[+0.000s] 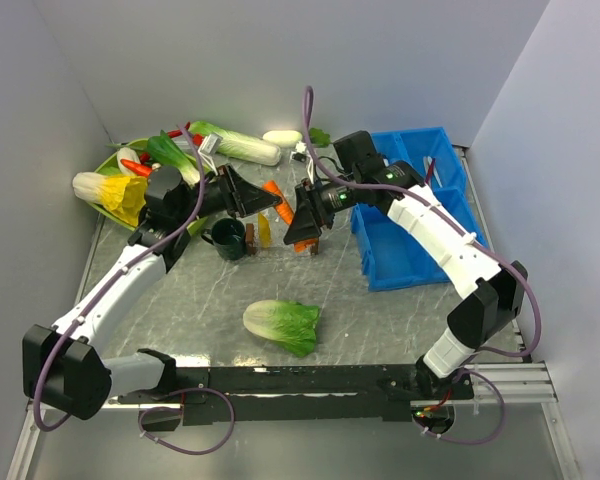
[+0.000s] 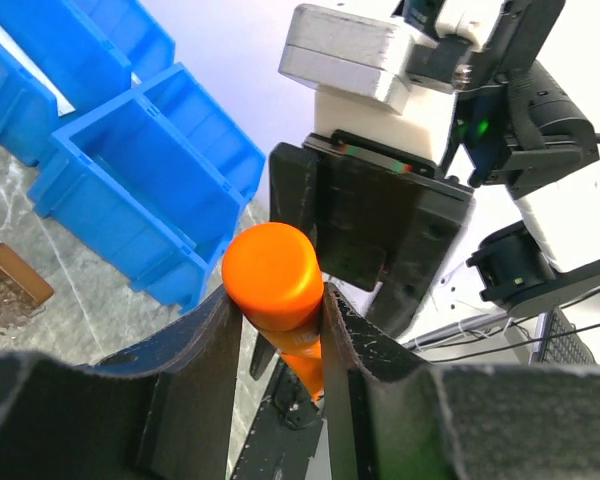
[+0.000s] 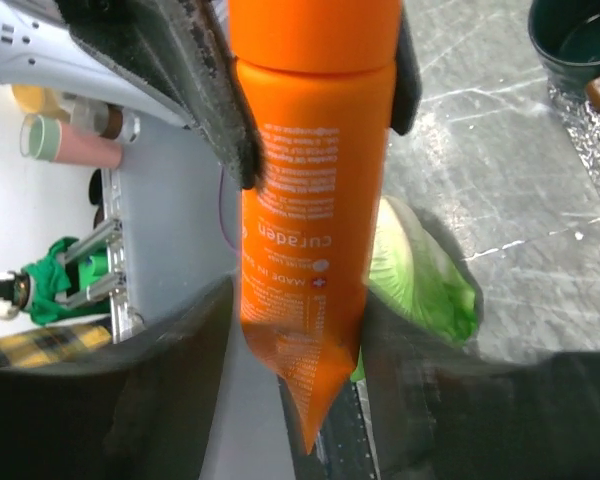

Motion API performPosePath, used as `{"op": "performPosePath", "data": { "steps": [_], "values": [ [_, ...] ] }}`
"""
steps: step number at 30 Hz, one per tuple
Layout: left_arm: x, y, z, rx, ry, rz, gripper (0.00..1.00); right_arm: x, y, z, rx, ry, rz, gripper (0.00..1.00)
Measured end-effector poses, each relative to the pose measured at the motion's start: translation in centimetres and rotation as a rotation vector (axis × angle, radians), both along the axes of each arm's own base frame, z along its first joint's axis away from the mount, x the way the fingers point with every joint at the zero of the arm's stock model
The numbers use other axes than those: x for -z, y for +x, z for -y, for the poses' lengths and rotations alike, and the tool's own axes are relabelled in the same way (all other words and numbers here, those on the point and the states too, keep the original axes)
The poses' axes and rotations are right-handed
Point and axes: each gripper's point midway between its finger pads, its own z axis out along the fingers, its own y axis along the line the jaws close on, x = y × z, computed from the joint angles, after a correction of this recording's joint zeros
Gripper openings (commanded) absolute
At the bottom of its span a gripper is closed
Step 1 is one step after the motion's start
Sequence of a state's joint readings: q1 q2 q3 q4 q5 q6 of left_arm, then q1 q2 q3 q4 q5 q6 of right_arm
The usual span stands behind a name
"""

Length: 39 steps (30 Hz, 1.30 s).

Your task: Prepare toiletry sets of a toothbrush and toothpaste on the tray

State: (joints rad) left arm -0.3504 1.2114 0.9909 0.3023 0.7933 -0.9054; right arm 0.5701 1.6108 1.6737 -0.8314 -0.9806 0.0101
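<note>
One orange toothpaste tube point(image 3: 310, 200), white lettering

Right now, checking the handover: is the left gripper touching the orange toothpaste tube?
Touching. Left wrist view: the left gripper clamps the orange toothpaste tube, with no gap on either side.

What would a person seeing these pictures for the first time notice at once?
The orange toothpaste tube, held in the air above the middle of the table: the left gripper is clamped on its cap end, and the right gripper straddles its flat tail. Next, the blue bins at the right and the cabbage lying near the front.
</note>
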Motion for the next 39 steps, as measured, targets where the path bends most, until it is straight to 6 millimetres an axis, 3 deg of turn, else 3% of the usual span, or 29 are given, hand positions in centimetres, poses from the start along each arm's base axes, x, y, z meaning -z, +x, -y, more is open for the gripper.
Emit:
{"op": "performPosePath", "data": {
  "steps": [1, 3, 4, 7, 9, 10, 12, 13, 14, 18, 26, 32, 39],
  "values": [
    [-0.1, 0.0, 0.0, 0.000, -0.003, 0.000, 0.01, 0.0, 0.0, 0.0, 0.004, -0.001, -0.004, 0.28],
    [-0.1, 0.0, 0.0, -0.005, -0.006, 0.000, 0.01, 0.0, 0.0, -0.1, 0.006, 0.002, -0.010, 0.18],
    [-0.1, 0.0, 0.0, -0.004, -0.007, -0.002, 0.01, 0.0, 0.0, -0.1, 0.008, 0.003, -0.013, 0.08],
    [-0.1, -0.1, 0.0, 0.000, -0.009, -0.003, 0.01, 0.1, 0.1, -0.1, 0.015, 0.003, -0.021, 0.01],
    [-0.1, -0.1, 0.0, 0.001, -0.010, -0.006, 0.01, 0.1, 0.1, -0.1, 0.018, 0.002, -0.024, 0.04],
    [-0.2, -0.1, 0.0, 0.001, -0.010, -0.005, 0.01, 0.0, 0.1, -0.2, 0.020, 0.002, -0.025, 0.19],
    [-0.2, 0.0, 0.0, -0.002, -0.011, -0.004, 0.01, 0.0, 0.2, -0.2, 0.026, 0.001, -0.027, 0.38],
    [-0.2, 0.0, 0.0, -0.007, -0.011, -0.004, 0.01, 0.0, 0.3, -0.1, 0.033, -0.003, -0.028, 0.55],
    [-0.2, 0.2, -0.1, -0.014, -0.011, -0.004, 0.01, 0.0, 0.4, -0.1, 0.044, -0.007, -0.027, 0.62],
    [-0.6, 1.8, -0.8, -0.132, -0.032, -0.004, 0.01, -0.6, 1.8, 1.1, 0.144, -0.017, -0.021, 0.78],
    [-2.2, 3.4, -4.1, -0.393, -0.172, -0.010, 0.01, -3.9, 4.9, 5.9, 0.445, 0.065, -0.032, 0.76],
    [-3.5, 4.2, -5.4, -0.485, -0.252, -0.025, 0.01, -6.1, 4.9, 5.3, 0.497, 0.175, -0.108, 0.67],
    [-4.6, 4.1, -6.0, -0.504, -0.332, -0.036, 0.01, -6.0, 5.7, 4.2, 0.525, 0.244, -0.256, 0.63]
  ]
}}
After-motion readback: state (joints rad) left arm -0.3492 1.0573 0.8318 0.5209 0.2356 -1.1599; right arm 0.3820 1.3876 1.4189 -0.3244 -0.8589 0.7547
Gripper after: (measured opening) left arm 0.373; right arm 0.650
